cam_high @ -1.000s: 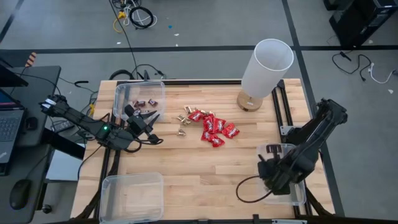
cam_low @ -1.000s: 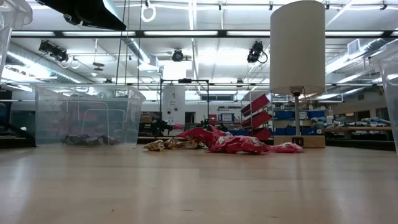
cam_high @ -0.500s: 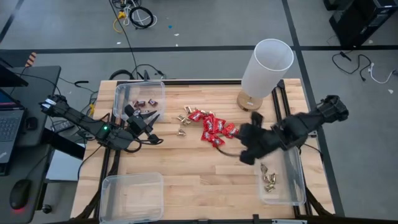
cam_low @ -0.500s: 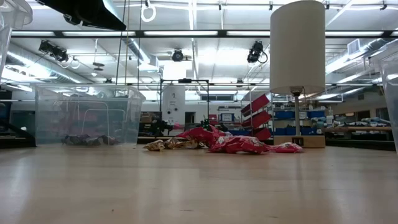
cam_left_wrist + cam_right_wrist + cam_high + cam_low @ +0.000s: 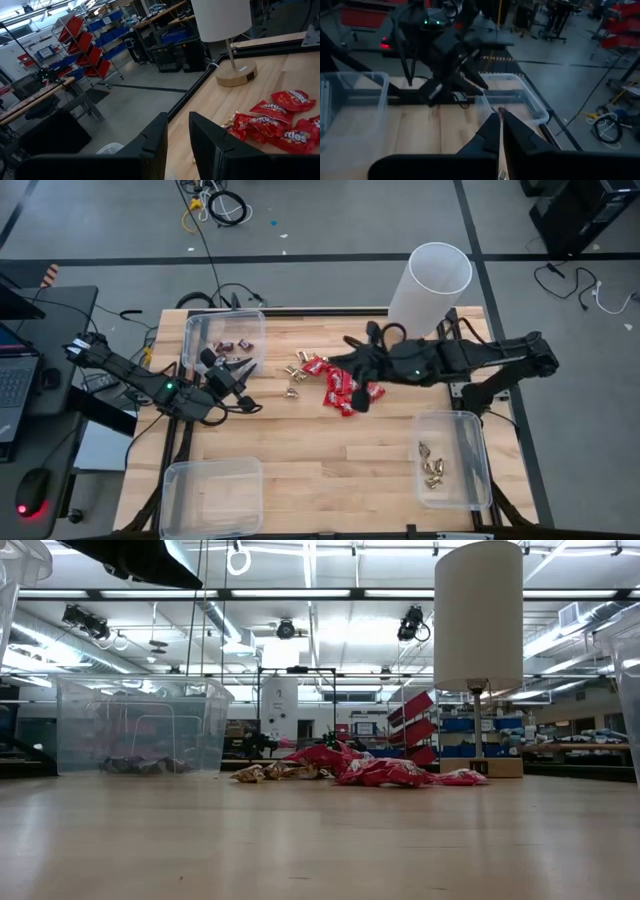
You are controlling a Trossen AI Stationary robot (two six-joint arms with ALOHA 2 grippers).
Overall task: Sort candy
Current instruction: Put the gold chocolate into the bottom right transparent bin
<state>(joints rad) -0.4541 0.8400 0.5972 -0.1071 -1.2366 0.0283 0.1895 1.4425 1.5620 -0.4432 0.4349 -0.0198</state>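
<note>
**Inspector:** Position of the candy?

**Assistant:** The red packets (image 5: 344,388) lie heaped mid-table toward the far edge, beside the lamp (image 5: 425,298). The gold pieces (image 5: 297,370) sit just beside them on the left. Some dark bars (image 5: 234,344) are in the far-left bin (image 5: 190,330); some gold ones (image 5: 432,465) are in the near-right bin (image 5: 470,442). The near-left bin (image 5: 212,496) looks empty, though its floor is hard to read.

**Inspector:** Grippers?

**Assistant:** The right gripper (image 5: 365,360) hangs over the heap with its fingers (image 5: 507,127) pressed together, empty. The left gripper (image 5: 243,368) waits by the far-left bin, fingers (image 5: 155,137) narrowly apart, holding nothing.

**Inspector:** Step in hand?

**Assistant:** In my judgement, reaching for another sweet. The right gripper must spread its fingers, descend on one piece at the heap's edge, then close.
</note>
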